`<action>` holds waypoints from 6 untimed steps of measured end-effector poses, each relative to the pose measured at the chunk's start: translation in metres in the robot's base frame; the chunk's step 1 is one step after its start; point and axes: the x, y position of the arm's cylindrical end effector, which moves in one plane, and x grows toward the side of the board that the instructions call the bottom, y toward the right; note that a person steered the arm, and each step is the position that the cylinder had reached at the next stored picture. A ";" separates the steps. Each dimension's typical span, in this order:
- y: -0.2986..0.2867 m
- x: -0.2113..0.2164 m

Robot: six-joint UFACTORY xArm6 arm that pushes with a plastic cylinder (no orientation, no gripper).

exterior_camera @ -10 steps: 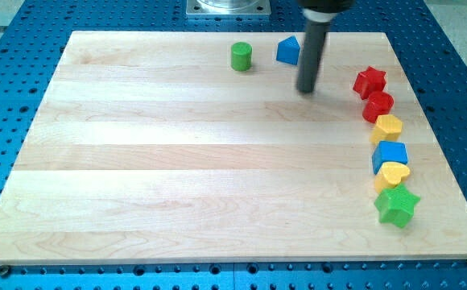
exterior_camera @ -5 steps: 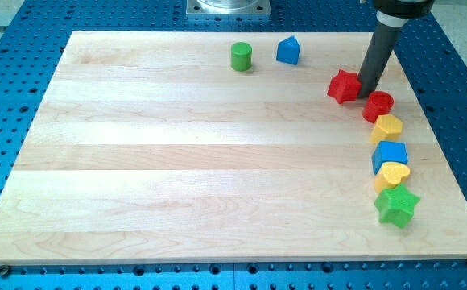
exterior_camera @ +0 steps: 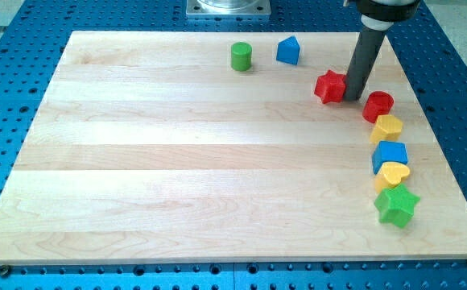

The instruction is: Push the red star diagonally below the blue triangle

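The red star (exterior_camera: 328, 86) lies on the wooden board (exterior_camera: 177, 161) at the upper right. My tip (exterior_camera: 353, 98) touches the star's right side. The blue triangle (exterior_camera: 288, 51) sits near the board's top edge, up and to the left of the star, with a gap between them. The dark rod rises from the tip to the view's top.
A green cylinder (exterior_camera: 241, 56) stands left of the blue triangle. Down the board's right side runs a column: a red cylinder (exterior_camera: 378, 105), a yellow block (exterior_camera: 388, 128), a blue block (exterior_camera: 390, 155), a yellow heart (exterior_camera: 392, 175) and a green star (exterior_camera: 397, 205).
My tip swung from beside the blue triangle to the red star's right side and has pushed the star left, away from the red cylinder, toward the blue triangle.
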 end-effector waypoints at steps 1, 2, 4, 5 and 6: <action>0.000 0.004; -0.003 0.019; 0.015 0.010; -0.002 -0.017; -0.062 -0.012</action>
